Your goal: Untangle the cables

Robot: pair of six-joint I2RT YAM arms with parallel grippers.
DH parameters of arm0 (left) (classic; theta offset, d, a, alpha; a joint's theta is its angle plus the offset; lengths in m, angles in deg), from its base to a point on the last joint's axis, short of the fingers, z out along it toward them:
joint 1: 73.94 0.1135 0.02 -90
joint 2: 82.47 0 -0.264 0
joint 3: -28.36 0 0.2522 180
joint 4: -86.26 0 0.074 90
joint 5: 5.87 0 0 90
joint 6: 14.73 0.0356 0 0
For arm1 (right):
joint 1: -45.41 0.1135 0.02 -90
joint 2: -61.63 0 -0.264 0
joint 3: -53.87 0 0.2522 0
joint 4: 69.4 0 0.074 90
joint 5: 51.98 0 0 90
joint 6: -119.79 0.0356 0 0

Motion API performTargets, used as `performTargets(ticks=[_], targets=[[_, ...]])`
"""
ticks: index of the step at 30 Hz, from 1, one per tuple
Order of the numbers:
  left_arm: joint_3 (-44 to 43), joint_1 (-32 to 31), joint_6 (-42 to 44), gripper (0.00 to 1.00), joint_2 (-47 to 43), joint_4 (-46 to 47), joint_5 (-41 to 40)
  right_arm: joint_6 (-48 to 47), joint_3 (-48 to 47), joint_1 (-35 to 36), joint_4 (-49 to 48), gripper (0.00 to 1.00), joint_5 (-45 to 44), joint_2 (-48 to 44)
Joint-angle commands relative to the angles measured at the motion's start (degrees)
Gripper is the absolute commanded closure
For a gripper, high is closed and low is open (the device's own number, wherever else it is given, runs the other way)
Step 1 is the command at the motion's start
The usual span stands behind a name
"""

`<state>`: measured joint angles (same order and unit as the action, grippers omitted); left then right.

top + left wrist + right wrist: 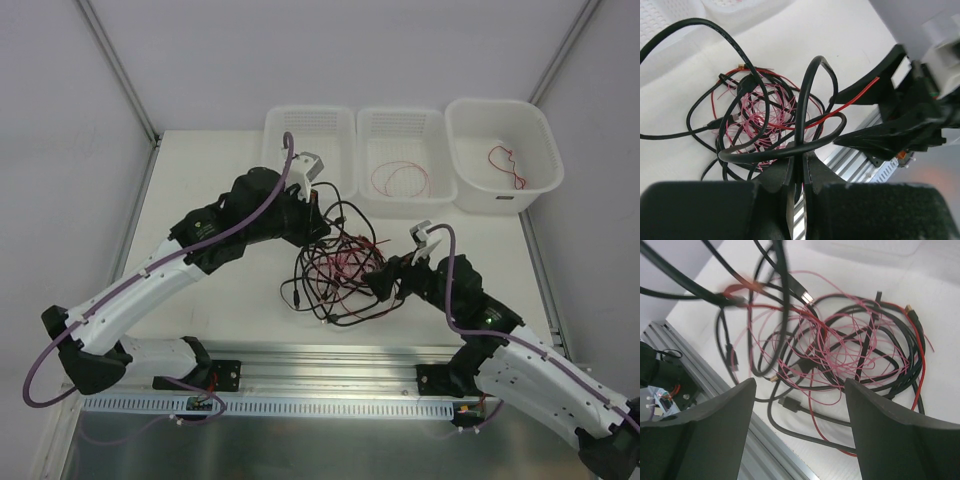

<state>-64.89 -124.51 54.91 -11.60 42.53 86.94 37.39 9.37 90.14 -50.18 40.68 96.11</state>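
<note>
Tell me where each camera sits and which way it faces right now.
Top external: above and behind the bases, looking down on the table, cable tangle and three white bins; left arm and right arm show.
Left wrist: on the left arm, facing the tangle and right arm past the left gripper, shut on a black cable.
Right wrist: looks down on the tangle through the open right gripper.
Shared: all three show the tangle.

Cables [335, 265] tangle blocks worktop [195, 165] centre; raised loops hang before right hand [799, 385]; bins [405, 113] wall far edge; sides open.
</note>
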Motion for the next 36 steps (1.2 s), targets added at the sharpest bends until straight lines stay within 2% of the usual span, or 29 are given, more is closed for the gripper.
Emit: performTargets(ticks=[1,5,9,12,20,23,24,26,27,28,30,36], targets=[[-5.41,0.03,-3.72,1.0,-5.56,3.08,-1.57,1.72,3.84,0.36,-10.36,0.24,0.42,1.99],[-5.6,0.03,-4.86,1.0,-8.72,3.08,-6.57,2.34,7.45,0.45,-15.55,0.22,-1.34,4.63],[-3.75,0.03,-6.79,1.0,-9.87,3.61,-4.41,2.34,8.33,0.45,-19.24,0.2,-1.6,8.49],[-2.0,-0.06,-8.55,1.0,-9.53,5.01,-0.55,2.42,7.98,0.45,-23.72,0.19,-1.34,14.2],[0.91,0.03,-9.7,1.0,-10.92,5.98,-1.92,3.65,4.55,0.45,-36.91,0.25,2.79,31.85],[1.79,0.03,-9.61,1.0,-12.16,6.6,-3.94,5.15,4.55,0.45,-40.78,0.34,5.08,36.6],[2.31,0.03,-9.44,1.0,-12.33,6.77,-4.13,5.24,4.81,0.45,-41.31,0.5,5.08,37.32],[2.66,0.03,-8.38,1.0,-13.3,6.77,-5.78,5.41,6.3,0.36,-40.88,0.7,3.51,37.68],[3.01,0.03,-7.86,1.0,-13.74,6.69,-6.67,5.41,6.83,-0.16,-40.18,0.9,2.54,36.81],[3.89,-0.06,-7.33,1.0,-14.87,6.69,-7.81,5.41,7.18,-0.26,-36.86,0.98,0.09,36.02],[5.47,0.12,-5.57,1.0,-16.2,6.42,-12.02,4.02,8.15,-0.87,-32.46,0.99,-2.29,31.38],[8.46,0.38,-0.04,1.0,-20.24,4.14,-26.68,1.72,5.87,-4.2,-5.75,0.99,-23.71,16.78]])
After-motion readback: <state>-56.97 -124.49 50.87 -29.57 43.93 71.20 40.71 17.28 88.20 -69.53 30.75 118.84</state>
